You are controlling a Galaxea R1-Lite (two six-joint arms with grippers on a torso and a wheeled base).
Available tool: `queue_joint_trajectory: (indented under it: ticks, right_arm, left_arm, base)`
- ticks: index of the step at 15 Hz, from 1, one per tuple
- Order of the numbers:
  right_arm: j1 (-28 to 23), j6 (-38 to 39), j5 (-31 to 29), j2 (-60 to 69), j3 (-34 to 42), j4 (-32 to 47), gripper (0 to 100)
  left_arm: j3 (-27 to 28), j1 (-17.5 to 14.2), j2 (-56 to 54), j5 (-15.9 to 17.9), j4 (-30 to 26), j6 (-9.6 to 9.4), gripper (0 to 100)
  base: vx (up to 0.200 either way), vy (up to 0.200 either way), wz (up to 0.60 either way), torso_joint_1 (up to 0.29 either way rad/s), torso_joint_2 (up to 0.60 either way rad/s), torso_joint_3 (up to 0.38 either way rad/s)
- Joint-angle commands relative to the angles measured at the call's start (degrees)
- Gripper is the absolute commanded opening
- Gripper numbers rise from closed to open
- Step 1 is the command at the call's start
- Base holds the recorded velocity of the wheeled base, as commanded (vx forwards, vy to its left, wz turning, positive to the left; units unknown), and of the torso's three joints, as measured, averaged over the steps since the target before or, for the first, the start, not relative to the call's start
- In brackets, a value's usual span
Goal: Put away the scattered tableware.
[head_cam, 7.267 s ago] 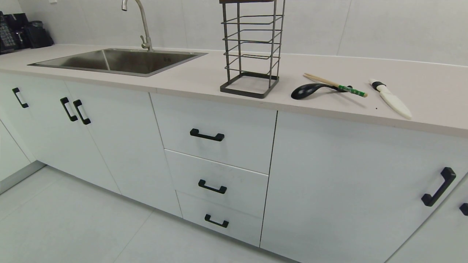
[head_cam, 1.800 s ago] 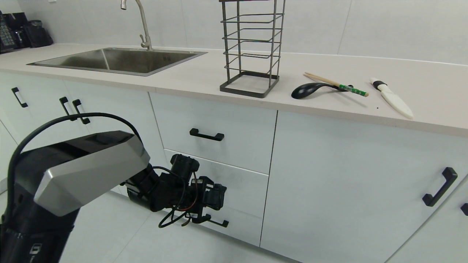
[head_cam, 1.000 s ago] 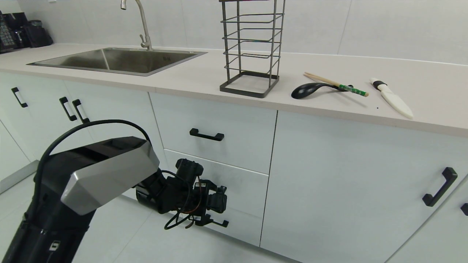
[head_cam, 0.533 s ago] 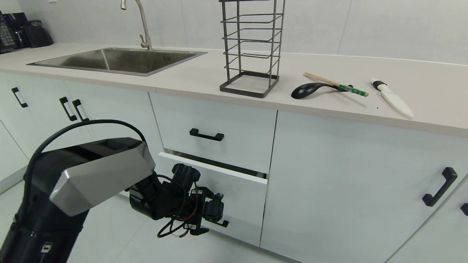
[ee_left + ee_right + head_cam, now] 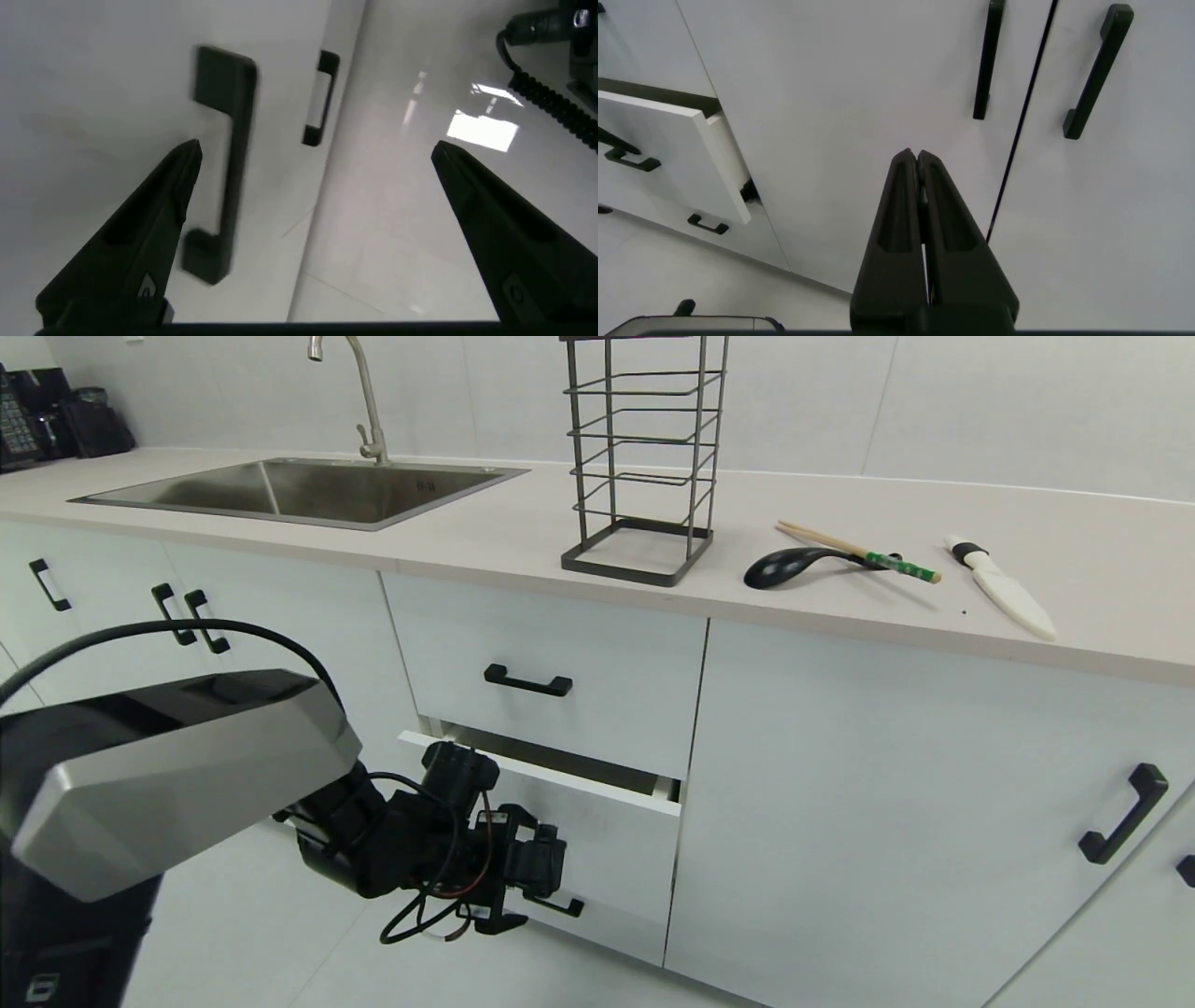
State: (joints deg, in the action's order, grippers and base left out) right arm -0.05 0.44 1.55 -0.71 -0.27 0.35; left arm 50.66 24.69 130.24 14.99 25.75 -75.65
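On the counter's right part lie a black spoon, a pair of chopsticks and a white knife with a black band. Below the counter, the middle drawer stands pulled out a little, with a dark gap along its top. My left gripper is at the drawer's front, open. In the left wrist view its wide-spread fingers flank the drawer's black handle, which sits close to one finger. My right gripper is shut and empty, facing the white cabinet doors, with the drawer off to its side.
A tall wire rack stands on the counter left of the spoon. A steel sink with a faucet is at the far left. The top drawer and bottom drawer are closed. Open floor lies below the cabinets.
My left arm came in to the middle drawer's handle and has drawn back toward me. The drawer has slid out a little further. The tableware has not moved.
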Motion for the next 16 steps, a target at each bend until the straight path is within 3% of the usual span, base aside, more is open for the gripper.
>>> queue_joint_trajectory:
  ticks: [1, 4, 6, 8, 10, 13, 16]
  right_arm:
    - [0.0, 0.0, 0.0, -0.1, 0.0, 0.0, 0]
    - [0.0, 0.0, 0.0, -0.1, 0.0, 0.0, 0]
    - [0.0, 0.0, 0.0, -0.1, 0.0, 0.0, 0]
    - [0.0, 0.0, 0.0, -0.1, 0.0, 0.0, 0]
    - [0.0, 0.0, 0.0, -0.1, 0.0, 0.0, 0]
    - [0.0, 0.0, 0.0, -0.1, 0.0, 0.0, 0]
    - [0.0, 0.0, 0.0, -0.1, 0.0, 0.0, 0]
  left_arm:
    - [-3.9, 1.9, -12.7, 0.1, -0.8, 0.6, 100]
    - [-10.6, 3.9, -29.3, 0.0, -9.4, 4.9, 100]
    - [-9.3, 3.5, -33.1, 0.3, -12.9, 6.84, 100]
    - [-5.6, 3.2, -28.9, 0.6, -12.5, 9.12, 100]
    - [-2.5, 1.7, -22.9, 1.9, -11.9, 9.12, 100]
    - [1.9, -1.8, -16.6, 2.3, -11.9, 7.54, 100]
    - [4.4, -2.5, -12.6, 2.2, -10.3, 7.54, 100]
  base:
    - [0.0, 0.0, 0.0, 0.0, 0.0, 0.0]
    - [0.0, 0.0, 0.0, 0.0, 0.0, 0.0]
    - [0.0, 0.0, 0.0, 0.0, 0.0, 0.0]
    - [0.0, 0.0, 0.0, 0.0, 0.0, 0.0]
    - [0.0, 0.0, 0.0, 0.0, 0.0, 0.0]
    - [0.0, 0.0, 0.0, 0.0, 0.0, 0.0]
    - [0.0, 0.0, 0.0, 0.0, 0.0, 0.0]
